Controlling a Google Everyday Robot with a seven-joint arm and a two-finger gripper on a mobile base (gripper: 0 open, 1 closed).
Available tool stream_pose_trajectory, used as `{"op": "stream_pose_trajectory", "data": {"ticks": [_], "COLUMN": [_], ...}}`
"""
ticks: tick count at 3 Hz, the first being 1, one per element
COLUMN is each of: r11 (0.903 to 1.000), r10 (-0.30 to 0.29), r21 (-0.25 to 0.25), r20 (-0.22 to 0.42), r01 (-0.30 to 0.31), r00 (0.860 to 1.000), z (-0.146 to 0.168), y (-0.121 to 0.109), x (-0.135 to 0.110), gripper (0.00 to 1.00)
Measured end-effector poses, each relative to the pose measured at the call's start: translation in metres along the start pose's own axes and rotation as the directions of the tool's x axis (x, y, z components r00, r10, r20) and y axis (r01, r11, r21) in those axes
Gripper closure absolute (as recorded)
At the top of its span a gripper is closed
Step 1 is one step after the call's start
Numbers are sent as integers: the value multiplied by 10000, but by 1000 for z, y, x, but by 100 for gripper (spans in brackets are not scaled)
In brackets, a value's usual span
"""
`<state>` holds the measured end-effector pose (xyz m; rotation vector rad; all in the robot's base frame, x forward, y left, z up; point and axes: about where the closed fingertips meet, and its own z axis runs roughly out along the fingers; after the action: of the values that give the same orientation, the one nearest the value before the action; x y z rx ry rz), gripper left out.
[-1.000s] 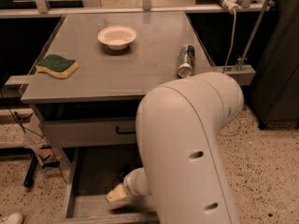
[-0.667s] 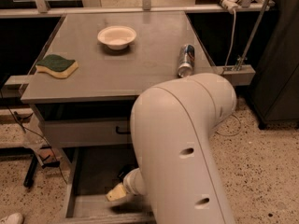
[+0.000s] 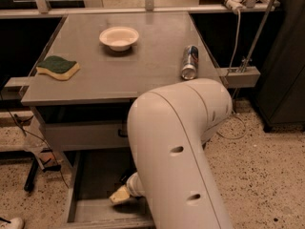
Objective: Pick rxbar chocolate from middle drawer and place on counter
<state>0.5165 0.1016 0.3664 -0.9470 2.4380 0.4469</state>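
The counter [image 3: 143,70] is the flat grey top of the cabinet. Below it the middle drawer [image 3: 93,173] is pulled open and shows its plain grey floor. My gripper [image 3: 120,194] is down inside the drawer near its front, a pale tip showing beside my big white arm [image 3: 176,147]. The arm covers the right part of the drawer. The rxbar chocolate does not show clearly; it is hidden by the arm or the gripper.
On the counter stand a white bowl [image 3: 119,37] at the back, a green and yellow sponge [image 3: 58,67] at the left and a blue-silver can [image 3: 189,62] lying at the right edge. A closed drawer front [image 3: 81,135] sits above the open drawer. Speckled floor lies to the right.
My arm's bulk has shifted a little to the left. The gripper stays low in the open drawer at about the same spot.
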Motion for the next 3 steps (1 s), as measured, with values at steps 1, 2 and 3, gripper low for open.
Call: {"op": "stream_pose_trajectory", "data": {"ticks": [1, 2, 3], "r11": [9999, 9996, 9996], "r10": [24, -19, -16], "r21": [124, 263, 269], "r20": [-172, -357, -371], "r01": [-22, 28, 26], "r00": [9998, 9994, 9993], "z": [11, 18, 18], "y": [-10, -19, -20], "x": [8, 18, 19], "gripper": [0, 0, 19]}}
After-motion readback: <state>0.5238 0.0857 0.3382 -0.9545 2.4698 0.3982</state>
